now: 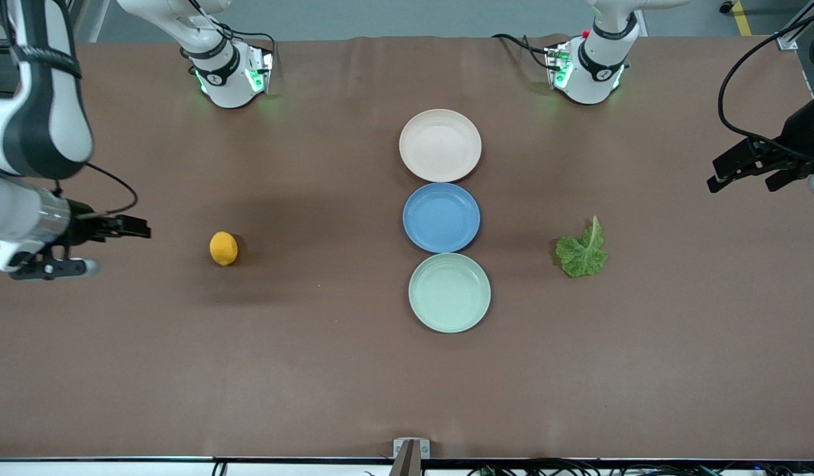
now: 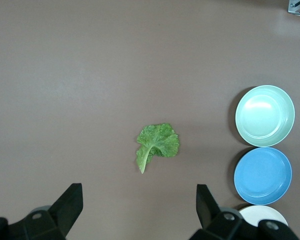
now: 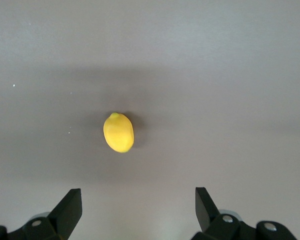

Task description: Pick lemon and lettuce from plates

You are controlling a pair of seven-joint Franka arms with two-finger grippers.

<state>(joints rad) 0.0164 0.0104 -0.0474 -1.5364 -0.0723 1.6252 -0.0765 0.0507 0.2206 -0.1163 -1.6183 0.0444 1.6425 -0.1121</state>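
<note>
The lemon (image 1: 223, 248) lies on the bare table toward the right arm's end, on no plate; it also shows in the right wrist view (image 3: 119, 132). The lettuce (image 1: 582, 251) lies on the bare table toward the left arm's end and shows in the left wrist view (image 2: 156, 144). The cream plate (image 1: 440, 145) and the mint plate (image 1: 449, 292) are empty. My right gripper (image 1: 119, 248) (image 3: 138, 200) is open and empty over the table beside the lemon. My left gripper (image 1: 740, 182) (image 2: 139, 200) is open and empty over the table's end, apart from the lettuce.
An empty blue plate (image 1: 441, 217) sits between the cream and mint plates in a row at mid-table. All three show in the left wrist view: mint (image 2: 264, 116), blue (image 2: 262, 175), cream (image 2: 263, 214). The arm bases (image 1: 229, 73) (image 1: 588, 69) stand along the table's edge.
</note>
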